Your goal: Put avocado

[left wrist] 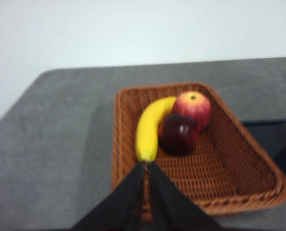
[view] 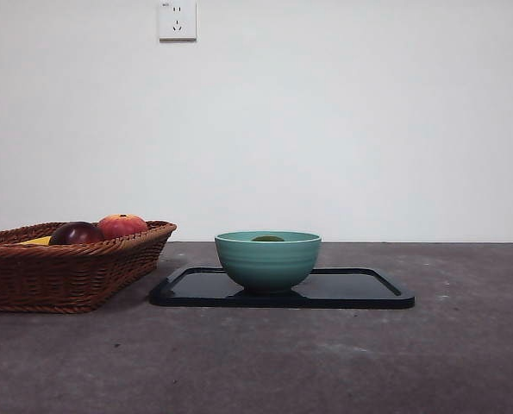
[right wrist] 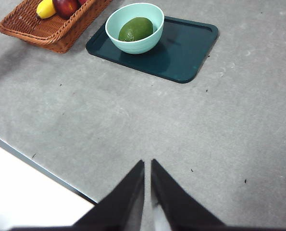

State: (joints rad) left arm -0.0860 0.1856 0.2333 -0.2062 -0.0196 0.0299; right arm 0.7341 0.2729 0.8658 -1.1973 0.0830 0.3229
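The olive-green avocado point(right wrist: 136, 29) lies inside a teal bowl point(right wrist: 135, 28); in the front view only its top point(view: 268, 238) peeks over the bowl's rim point(view: 267, 259). The bowl stands on the left part of a dark tray point(right wrist: 181, 50) point(view: 359, 289). My right gripper point(right wrist: 147, 166) is shut and empty, high above bare table near its front edge, far from the bowl. My left gripper point(left wrist: 146, 168) is shut and empty, hovering over the near edge of a wicker basket point(left wrist: 229, 159). Neither arm shows in the front view.
The wicker basket point(view: 66, 267) stands left of the tray and holds a banana point(left wrist: 150, 127), a red-orange apple point(left wrist: 193, 108) and a dark maroon fruit point(left wrist: 178, 134). The table's front edge point(right wrist: 37, 166) runs close to my right gripper. A wall socket point(view: 177, 19) is on the back wall.
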